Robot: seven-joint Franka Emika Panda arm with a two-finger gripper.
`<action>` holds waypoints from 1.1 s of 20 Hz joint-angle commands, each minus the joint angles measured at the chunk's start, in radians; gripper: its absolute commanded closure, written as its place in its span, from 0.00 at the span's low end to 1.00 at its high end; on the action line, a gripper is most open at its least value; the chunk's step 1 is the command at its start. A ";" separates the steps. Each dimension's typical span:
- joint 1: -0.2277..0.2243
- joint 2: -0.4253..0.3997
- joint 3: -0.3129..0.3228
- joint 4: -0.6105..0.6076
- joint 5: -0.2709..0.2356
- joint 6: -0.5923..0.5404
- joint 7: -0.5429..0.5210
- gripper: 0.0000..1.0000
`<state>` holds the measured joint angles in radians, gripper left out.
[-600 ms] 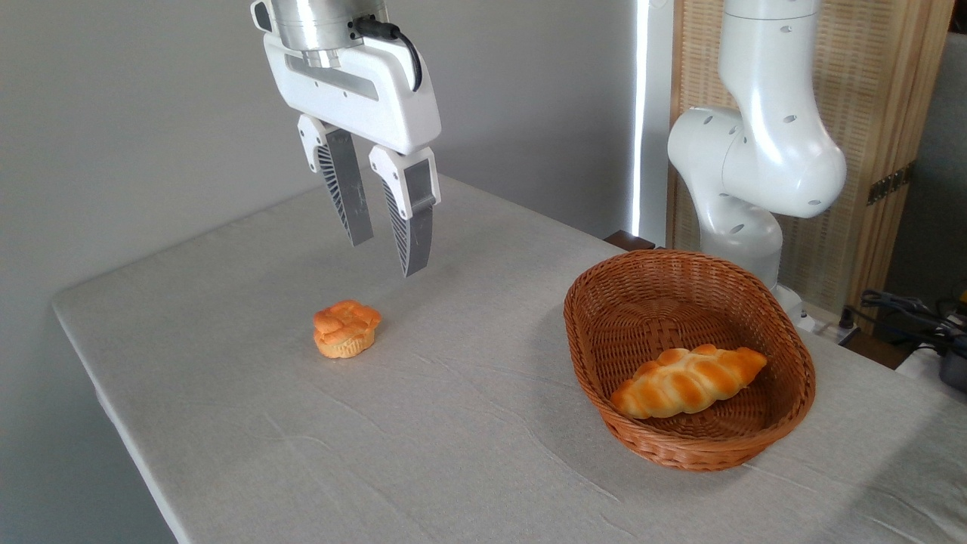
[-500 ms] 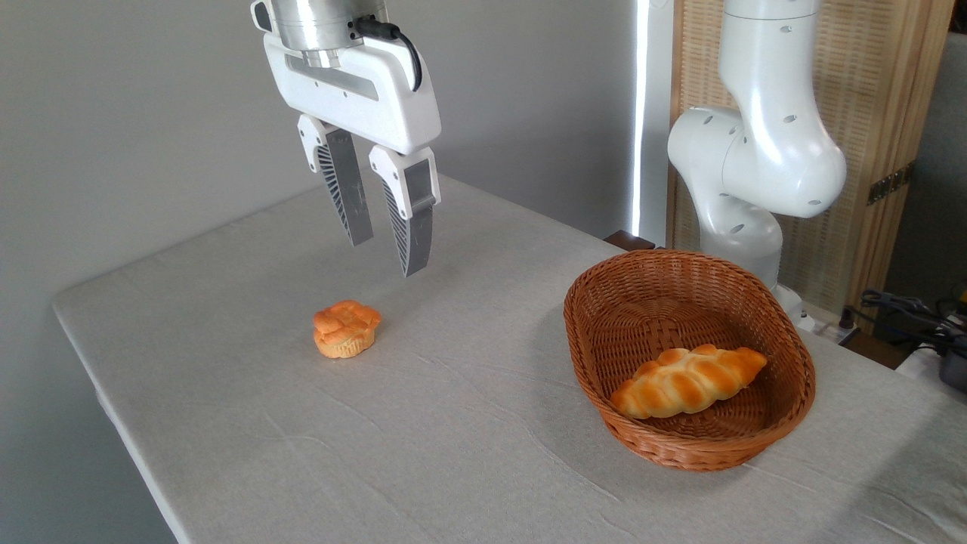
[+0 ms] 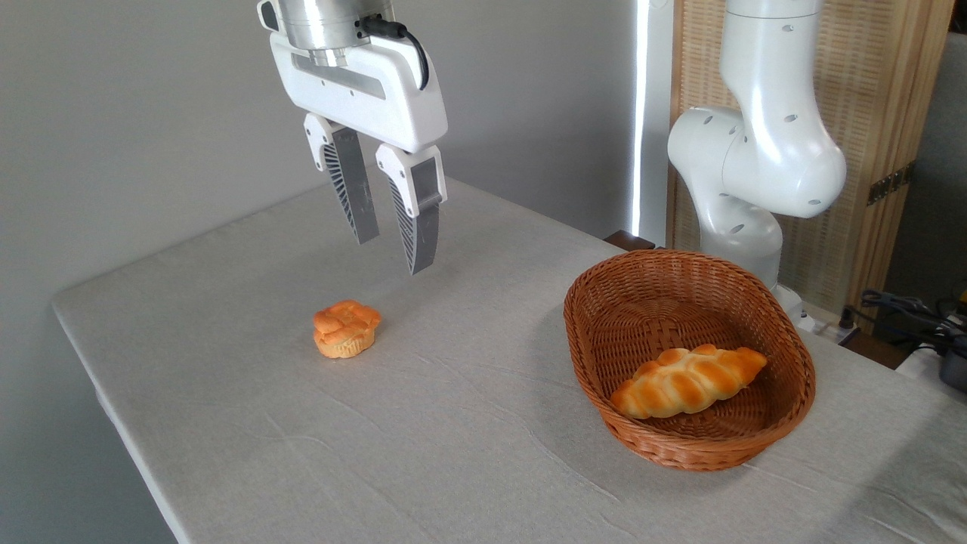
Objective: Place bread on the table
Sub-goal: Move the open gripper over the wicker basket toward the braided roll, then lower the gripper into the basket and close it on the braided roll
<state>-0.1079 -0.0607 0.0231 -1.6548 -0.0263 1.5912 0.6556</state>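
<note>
Grey-clothed surface (image 3: 468, 423) had the braided bread (image 3: 689, 381) sitting in the wicker basket (image 3: 793, 355), small bun (image 3: 346, 328) off left, tool (image 3: 394, 255) hanging released above, holding nothing.

The scene is evenly and softly lit by daylight. A blown-out vertical strip of glare (image 3: 642, 113) is seen beyond the table's (image 3: 453, 423) far edge. Faint shadows are cast leftward of the basket (image 3: 597, 370). Focus is sharp throughout.
</note>
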 commanded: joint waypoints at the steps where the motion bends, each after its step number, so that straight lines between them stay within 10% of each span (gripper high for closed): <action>1: -0.004 -0.141 0.006 -0.179 0.008 0.006 0.042 0.00; 10: 0.010 -0.478 0.130 -0.653 0.058 0.027 0.489 0.00; 15: 0.011 -0.495 0.199 -0.787 0.255 0.065 0.513 0.00; 22: 0.007 -0.492 0.342 -0.823 0.279 0.163 0.654 0.00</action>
<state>-0.0953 -0.5385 0.3349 -2.4488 0.2203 1.6942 1.2682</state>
